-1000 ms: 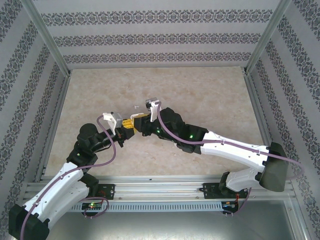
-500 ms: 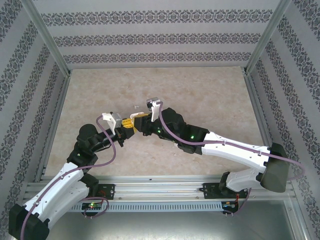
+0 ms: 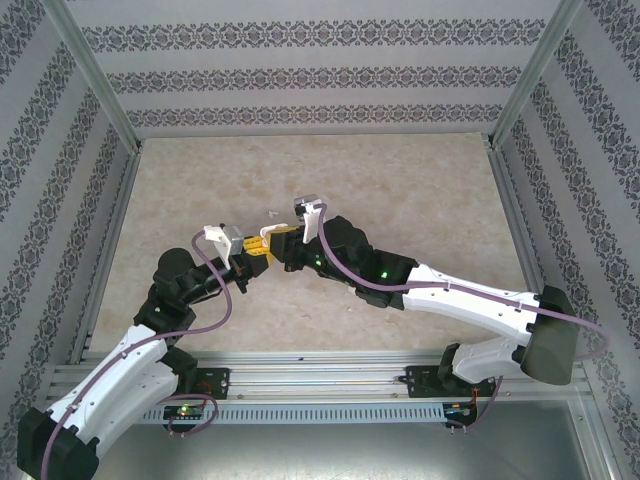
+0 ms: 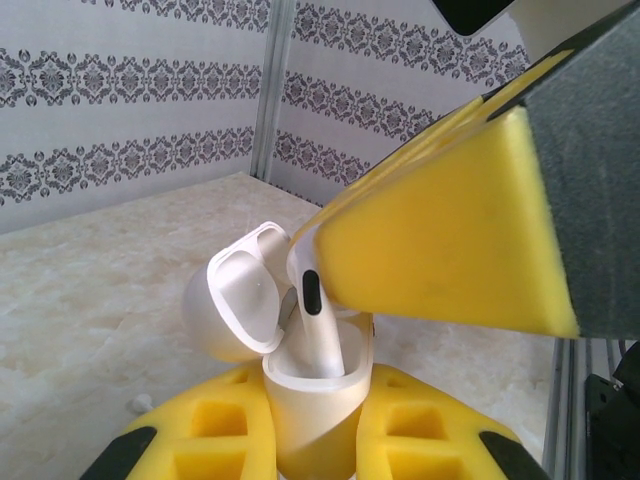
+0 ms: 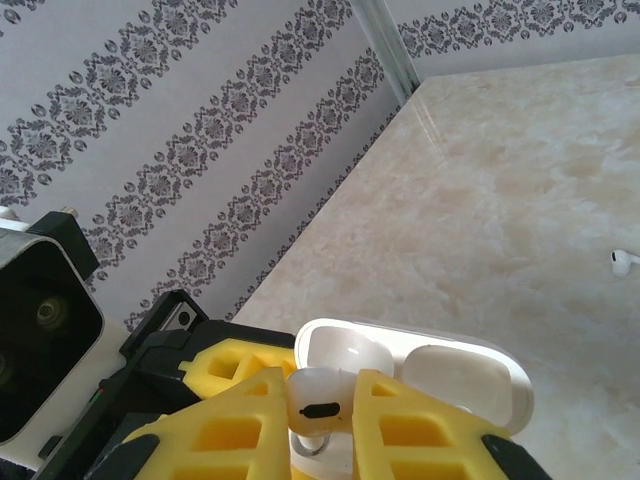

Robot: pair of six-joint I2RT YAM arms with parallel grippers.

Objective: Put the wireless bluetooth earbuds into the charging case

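Earbud (image 5: 320,398) is pinched between the yellow pads (image 5: 245,420) of your right gripper (image 5: 322,418), which is closed narrowly on its head. In the left wrist view its stem points down into the open mouth of the case (image 4: 312,405); how deep it sits you cannot tell. Your left gripper (image 4: 318,435) is clamped on the case body and holds it upright above the table (image 3: 400,190), near the middle. The lid (image 4: 245,300) is tipped back and open. A second earbud (image 5: 622,262) lies on the table, well apart from the case.
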